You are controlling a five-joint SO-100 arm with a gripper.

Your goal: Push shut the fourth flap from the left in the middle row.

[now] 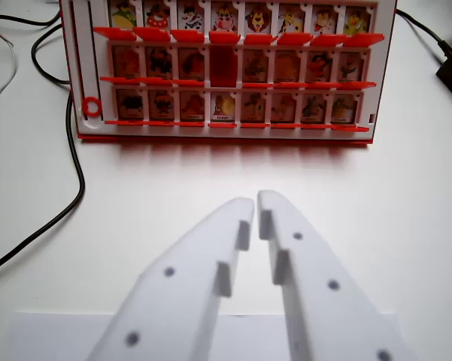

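White tabletop, black cables at 9 o'clock. Red-and-white plastic flap-board game (83,45) at 12 o'clock; fourth middle-row red flap (223,66) shut. White printed gripper (256,203) nearly closed, empty. Flap likely light, hinged; nudge its upper edge.

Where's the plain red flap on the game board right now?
In the wrist view, the plain red flap sits in the middle row of the red and white game board, fourth from the left, straight beyond the white hand.

A black cable (74,162) curves across the white table (406,195) at the wrist view's left.
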